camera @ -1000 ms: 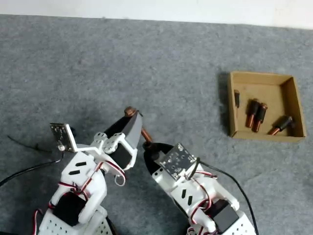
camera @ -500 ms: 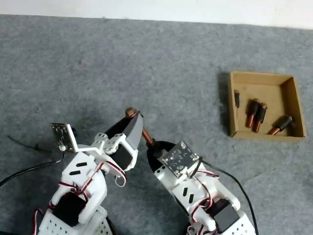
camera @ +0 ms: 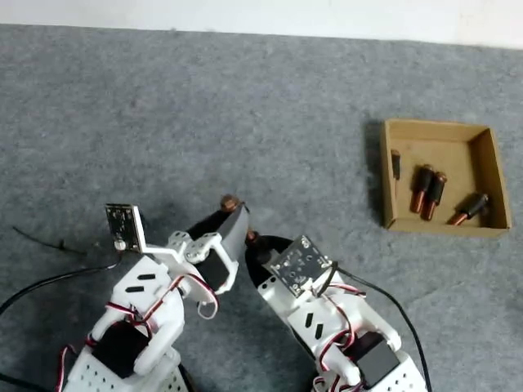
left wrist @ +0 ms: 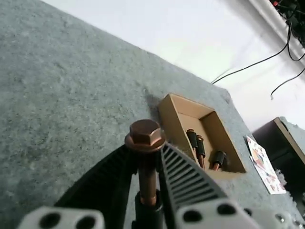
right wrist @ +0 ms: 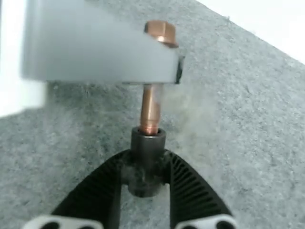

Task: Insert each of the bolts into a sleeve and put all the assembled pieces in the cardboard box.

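Grey felt-like matting [camera: 245, 106] covers my whole table up to a white wall strip [camera: 327, 12], and the open brown cardboard box [camera: 386, 175] sits on it holding several assembled copper-and-black pieces [camera: 422, 192]. Well apart from that box, my left gripper [left wrist: 145, 155] is clenched on a copper hex-head bolt [left wrist: 145, 136]. The bolt's tip sits in the mouth of a black cylindrical sleeve [right wrist: 147, 143], which is clamped in my right gripper [right wrist: 147, 164].
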Controlling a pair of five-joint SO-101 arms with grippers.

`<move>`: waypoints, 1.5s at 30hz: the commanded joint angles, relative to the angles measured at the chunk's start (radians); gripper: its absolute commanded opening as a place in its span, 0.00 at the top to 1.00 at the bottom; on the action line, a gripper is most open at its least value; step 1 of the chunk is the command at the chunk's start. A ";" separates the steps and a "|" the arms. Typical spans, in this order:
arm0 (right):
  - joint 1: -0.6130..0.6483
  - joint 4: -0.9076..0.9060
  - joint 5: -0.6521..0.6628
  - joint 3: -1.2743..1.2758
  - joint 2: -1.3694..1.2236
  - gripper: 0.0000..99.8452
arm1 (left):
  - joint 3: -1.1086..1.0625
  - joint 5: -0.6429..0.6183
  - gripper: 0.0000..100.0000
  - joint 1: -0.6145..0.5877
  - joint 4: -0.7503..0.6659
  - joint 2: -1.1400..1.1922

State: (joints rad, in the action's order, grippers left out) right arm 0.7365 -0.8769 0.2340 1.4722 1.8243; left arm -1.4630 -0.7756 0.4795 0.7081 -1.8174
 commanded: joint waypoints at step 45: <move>-0.891 0.435 0.120 -0.074 -0.314 1.00 | -0.223 -0.107 0.98 -0.519 -0.037 -0.012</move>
State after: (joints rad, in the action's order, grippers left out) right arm -0.0875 -0.5547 0.3383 1.5136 1.6740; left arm -1.6747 -0.9214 -0.0253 0.7035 -1.8174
